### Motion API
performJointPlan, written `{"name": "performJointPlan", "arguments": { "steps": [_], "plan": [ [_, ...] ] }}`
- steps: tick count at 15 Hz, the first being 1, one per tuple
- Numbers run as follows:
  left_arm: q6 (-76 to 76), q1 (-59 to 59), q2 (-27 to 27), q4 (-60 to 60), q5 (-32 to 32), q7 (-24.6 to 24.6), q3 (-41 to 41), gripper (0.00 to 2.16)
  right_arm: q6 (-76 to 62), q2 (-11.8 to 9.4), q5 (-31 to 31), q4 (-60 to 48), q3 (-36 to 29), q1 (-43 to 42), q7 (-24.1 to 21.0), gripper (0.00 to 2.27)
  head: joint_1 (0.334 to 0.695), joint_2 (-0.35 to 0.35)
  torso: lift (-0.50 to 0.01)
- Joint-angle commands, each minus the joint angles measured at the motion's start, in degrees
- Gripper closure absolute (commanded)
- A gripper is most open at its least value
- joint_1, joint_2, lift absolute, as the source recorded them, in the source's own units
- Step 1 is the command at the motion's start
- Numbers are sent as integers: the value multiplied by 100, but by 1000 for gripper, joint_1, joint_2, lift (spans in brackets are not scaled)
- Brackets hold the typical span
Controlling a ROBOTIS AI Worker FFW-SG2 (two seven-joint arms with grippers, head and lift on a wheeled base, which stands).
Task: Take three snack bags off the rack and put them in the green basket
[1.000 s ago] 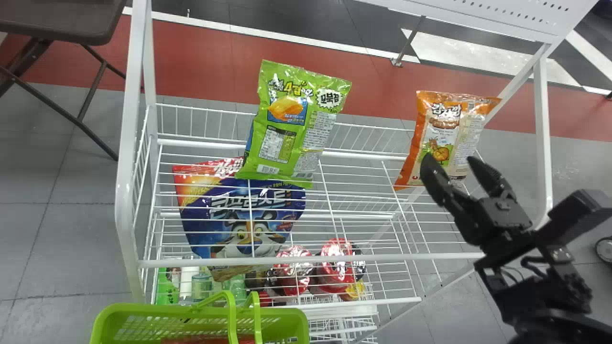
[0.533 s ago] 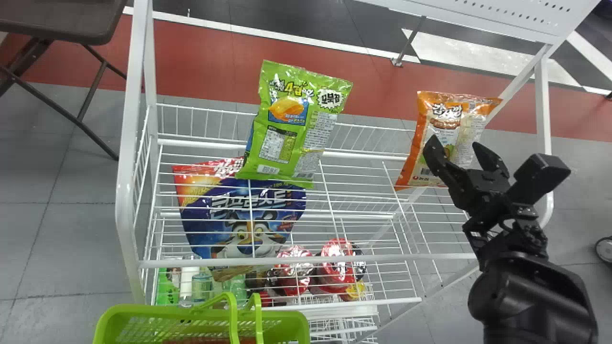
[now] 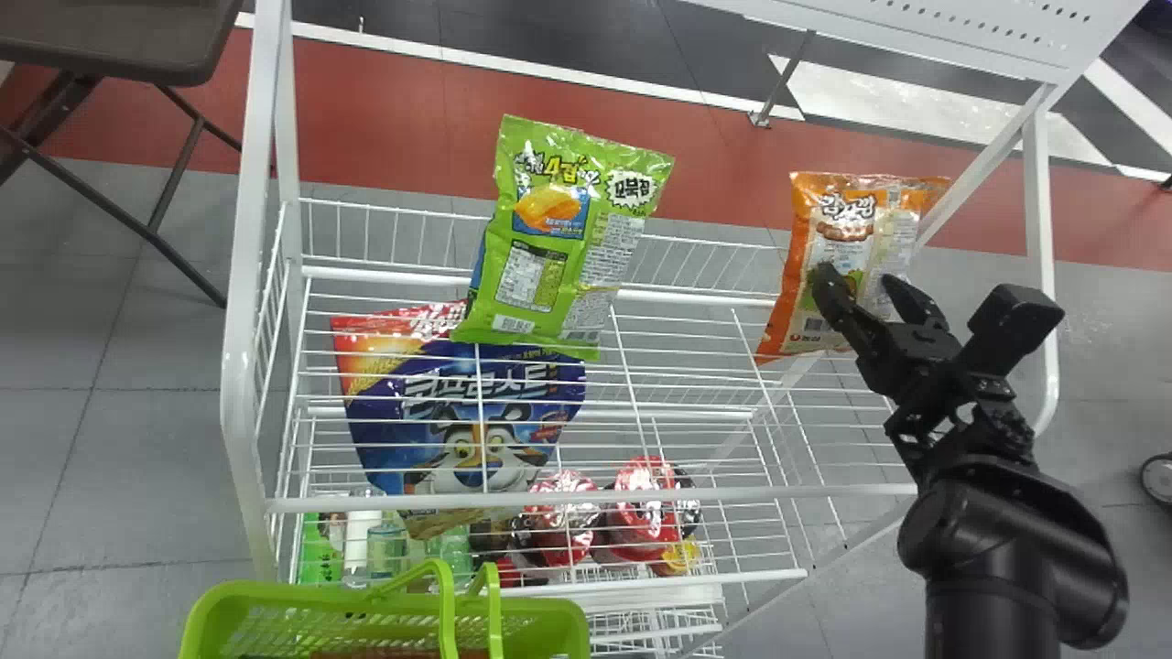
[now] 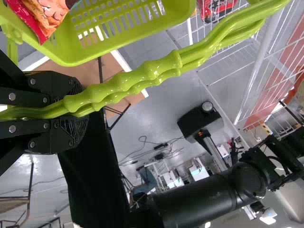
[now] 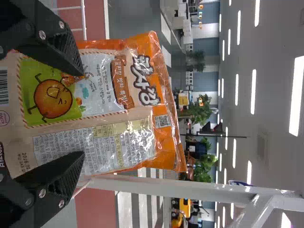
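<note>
Green basket (image 3: 275, 593) is cut off at btm edge, head view.

Floor: grey, with thin joint lines (image 3: 94, 389); crossed by a wide red band (image 3: 385, 119), edged by a white stripe (image 3: 549, 77). Beyond it, dark flooring (image 3: 586, 37) and white markings (image 3: 879, 96).
Furniture: one brown top (image 3: 110, 37) on slim dark legs (image 3: 174, 178), far left in the head view.
Cables (image 4: 135, 157): loose, on the floor.
Walls: blue-grey sections (image 5: 204, 82) alternating with white.
Greenery: leafy plants (image 5: 200, 110), in the distance.
Ceiling (image 5: 273, 109): grey, with rows of lit white strip lights (image 5: 297, 95).
</note>
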Motion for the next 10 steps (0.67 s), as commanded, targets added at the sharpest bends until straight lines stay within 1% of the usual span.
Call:
{"name": "performJointPlan", "arguments": {
  "steps": [1, 4, 6, 8, 10],
  "plan": [
    [3, -12, 14, 19, 0, 2, 7, 1544, 73, -13, -40, -8, 39, 14, 127, 2236, 695, -350, -26],
    [3, -12, 31, 1, 18, 2, 7, 1544, 91, -30, 13, -8, 21, -12, 171, 2240, 695, -350, -26],
    [3, -4, 49, 1, 18, 2, 7, 1544, 143, -118, -22, 18, -58, -39, 206, 2240, 695, -350, -26],
    [21, -4, 58, 1, 18, 2, -2, 1544, 126, -118, -75, 53, -155, -39, 338, 2240, 695, -350, -26],
    [21, 5, 58, 1, 18, 10, -2, 1544, 126, -118, -330, -8, -163, 119, 346, 2236, 695, -350, -26]
  ]
}}
